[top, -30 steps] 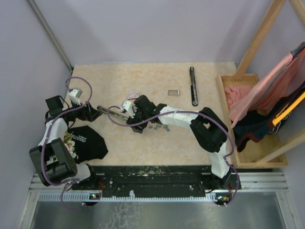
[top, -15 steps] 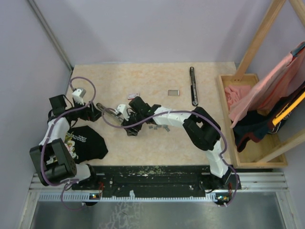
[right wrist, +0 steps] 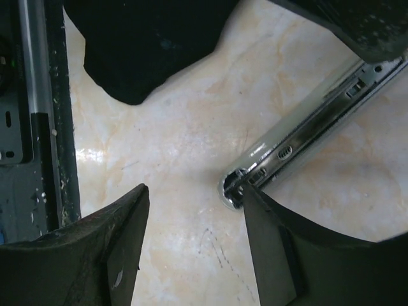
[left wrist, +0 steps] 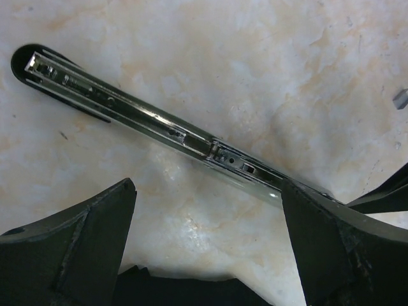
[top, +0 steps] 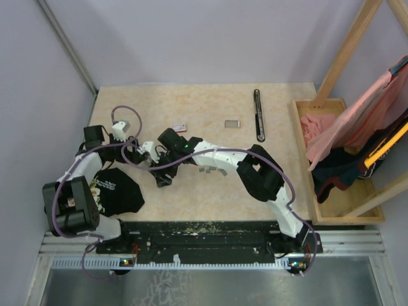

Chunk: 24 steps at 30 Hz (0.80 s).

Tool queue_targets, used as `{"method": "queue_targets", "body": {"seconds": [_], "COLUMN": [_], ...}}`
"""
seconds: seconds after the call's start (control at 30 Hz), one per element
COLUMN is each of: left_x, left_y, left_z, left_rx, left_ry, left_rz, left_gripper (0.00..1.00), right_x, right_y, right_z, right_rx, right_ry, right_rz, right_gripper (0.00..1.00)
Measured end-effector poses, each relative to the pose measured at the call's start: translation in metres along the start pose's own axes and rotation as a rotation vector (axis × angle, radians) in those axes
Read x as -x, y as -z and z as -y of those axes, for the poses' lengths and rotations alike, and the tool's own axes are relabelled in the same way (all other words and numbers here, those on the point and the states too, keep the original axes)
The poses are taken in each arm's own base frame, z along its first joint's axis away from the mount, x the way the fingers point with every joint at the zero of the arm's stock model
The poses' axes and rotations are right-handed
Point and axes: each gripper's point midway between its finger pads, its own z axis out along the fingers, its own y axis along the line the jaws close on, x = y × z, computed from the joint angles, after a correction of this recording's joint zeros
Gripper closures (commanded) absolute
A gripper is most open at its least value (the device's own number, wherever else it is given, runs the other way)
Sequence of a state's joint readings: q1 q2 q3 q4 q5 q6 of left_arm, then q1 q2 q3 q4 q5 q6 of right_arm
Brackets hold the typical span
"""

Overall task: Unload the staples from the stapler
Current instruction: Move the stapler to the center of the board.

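The top camera looks steeply down from high behind the near edge, taking in the whole table (top: pixel 210 108). Both wrist cameras sit close over its surface (facing down at a slant), and they share the stapler (left wrist: pixel 159 124) rail and the black cloth (right wrist: pixel 153 44).

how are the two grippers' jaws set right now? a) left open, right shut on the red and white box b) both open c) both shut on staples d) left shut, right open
b: in the wrist views the jaws of the left gripper and of the right gripper stand wide apart, and the metal stapler rail lies in the gap without being clamped.
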State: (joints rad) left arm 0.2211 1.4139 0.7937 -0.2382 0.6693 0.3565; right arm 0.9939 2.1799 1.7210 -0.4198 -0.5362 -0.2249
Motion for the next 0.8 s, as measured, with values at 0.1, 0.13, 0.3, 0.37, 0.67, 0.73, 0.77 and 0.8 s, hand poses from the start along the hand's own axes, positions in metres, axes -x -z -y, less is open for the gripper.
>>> {"method": "queue_targets", "body": {"seconds": [0.1, 0.13, 0.3, 0.37, 0.67, 0.73, 0.77, 0.8], "left_x": [-0.009, -0.010, -0.015, -0.020, -0.039, -0.039, -0.039, -0.038], "left_y": [-0.005, -0.006, -0.018, -0.023, -0.038, -0.039, -0.040, -0.042], "left_z": [0.000, 0.002, 0.022, 0.028, 0.019, 0.015, 0.013, 0.011], "left_rx": [0.003, 0.001, -0.031, -0.037, 0.014, 0.038, 0.047, 0.056], "left_ry": [0.031, 0.037, 0.026, 0.022, 0.055, 0.057, 0.055, 0.052], "left_rz": [-0.055, -0.070, -0.142, -0.171, -0.281, -0.284, -0.285, -0.283], "left_gripper": [0.00, 0.00, 0.00, 0.00, 0.02, 0.05, 0.07, 0.10], "right_x": [0.000, 0.002, 0.015, 0.021, 0.011, 0.004, 0.000, -0.004], "right_y": [0.012, 0.019, 0.078, 0.109, 0.200, 0.208, 0.211, 0.214], "right_z": [0.006, 0.010, 0.035, 0.046, 0.083, 0.088, 0.091, 0.091], "right_rx": [-0.017, -0.028, -0.129, -0.184, -0.345, -0.363, -0.371, -0.375], "right_ry": [-0.017, -0.023, -0.021, -0.010, -0.041, -0.056, -0.063, -0.071], "right_rz": [-0.004, 0.000, 0.068, 0.109, 0.222, 0.226, 0.228, 0.226], "right_gripper": [0.38, 0.38, 0.37, 0.37, 0.37, 0.37, 0.37, 0.37]}}
